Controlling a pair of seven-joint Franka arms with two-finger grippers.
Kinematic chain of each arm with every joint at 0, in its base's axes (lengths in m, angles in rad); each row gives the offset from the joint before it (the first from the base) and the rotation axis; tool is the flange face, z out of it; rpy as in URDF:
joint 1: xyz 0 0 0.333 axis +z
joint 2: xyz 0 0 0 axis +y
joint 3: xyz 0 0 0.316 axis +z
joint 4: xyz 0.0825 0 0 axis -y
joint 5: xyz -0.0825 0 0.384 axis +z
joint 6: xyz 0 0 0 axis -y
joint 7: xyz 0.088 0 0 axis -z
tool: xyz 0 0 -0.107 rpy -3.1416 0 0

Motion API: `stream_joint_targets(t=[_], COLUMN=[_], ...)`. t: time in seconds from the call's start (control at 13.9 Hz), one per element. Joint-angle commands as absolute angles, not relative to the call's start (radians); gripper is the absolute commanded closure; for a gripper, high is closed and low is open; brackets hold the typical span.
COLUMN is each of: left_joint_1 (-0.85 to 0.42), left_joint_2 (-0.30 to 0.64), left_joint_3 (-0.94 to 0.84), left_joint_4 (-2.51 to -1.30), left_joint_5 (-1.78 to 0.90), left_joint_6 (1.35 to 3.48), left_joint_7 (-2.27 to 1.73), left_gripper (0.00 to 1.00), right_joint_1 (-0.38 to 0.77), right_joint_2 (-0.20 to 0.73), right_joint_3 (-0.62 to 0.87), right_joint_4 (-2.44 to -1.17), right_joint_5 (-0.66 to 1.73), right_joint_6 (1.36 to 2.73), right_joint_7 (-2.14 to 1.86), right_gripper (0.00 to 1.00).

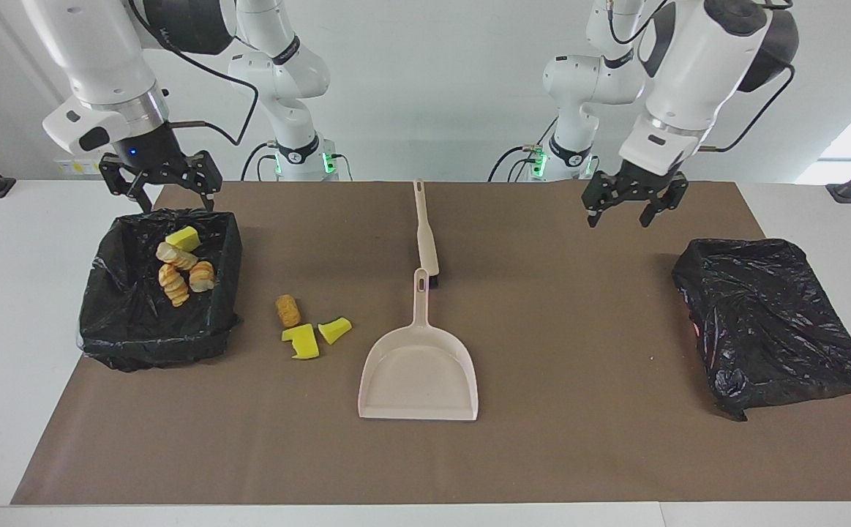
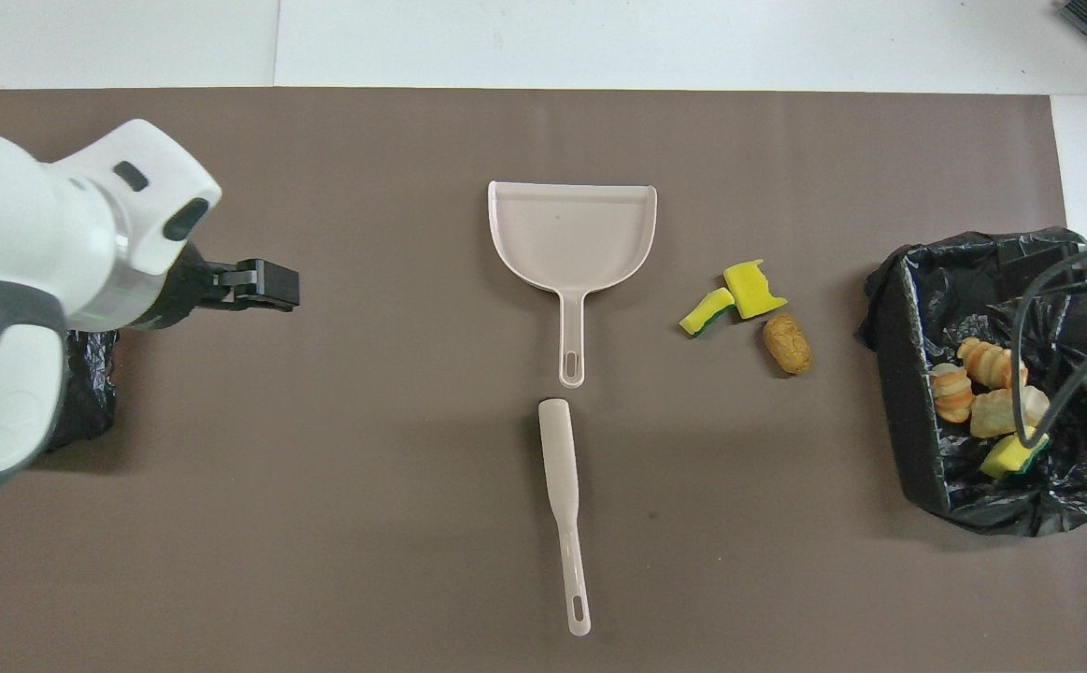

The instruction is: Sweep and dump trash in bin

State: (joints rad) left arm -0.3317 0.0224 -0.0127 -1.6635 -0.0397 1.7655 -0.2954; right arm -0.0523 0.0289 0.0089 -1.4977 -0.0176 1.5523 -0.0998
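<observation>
Brown mat laid out for sweeping: dustpan central, brush just beside its handle, three scraps beside dustpan. Left gripper, right gripper: raised, jaws open, empty.
</observation>
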Motion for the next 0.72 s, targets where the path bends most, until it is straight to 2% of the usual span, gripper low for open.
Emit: stream_joint_targets(t=[0.0,0.22,0.43,0.65], left_joint_1=[-0.438,-0.557,-0.661,-0.715], left_joint_2=[0.055,0.164,0.308,0.374], left_joint_3=[-0.002,0.002,0.002,-0.003], left_joint_4=[-1.635,-1.623,-1.537,-1.529], left_joint_5=[-0.020,-0.020,-0.023,-0.029], left_joint_6=[1.772,1.839,1.890,2.005], left_joint_7=[-0.383,-0.523,-0.615,-0.691], left_gripper=[0.00,0.00,0.00,0.00], right_joint_1=[-0.077,-0.072,-0.071,-0.072], right_joint_2=[-0.027,-0.037,-0.038,-0.032], right_joint_3=[0.009,0.009,0.011,0.011], right_joint_4=[-1.572,-1.585,-1.583,-1.575], right_joint_5=[0.021,0.015,0.015,0.017], right_joint_6=[1.546,1.519,1.516,1.529], right_joint_7=[-0.083,-0.081,-0.083,-0.083], right_gripper=[0.00,0.00,0.00,0.00])
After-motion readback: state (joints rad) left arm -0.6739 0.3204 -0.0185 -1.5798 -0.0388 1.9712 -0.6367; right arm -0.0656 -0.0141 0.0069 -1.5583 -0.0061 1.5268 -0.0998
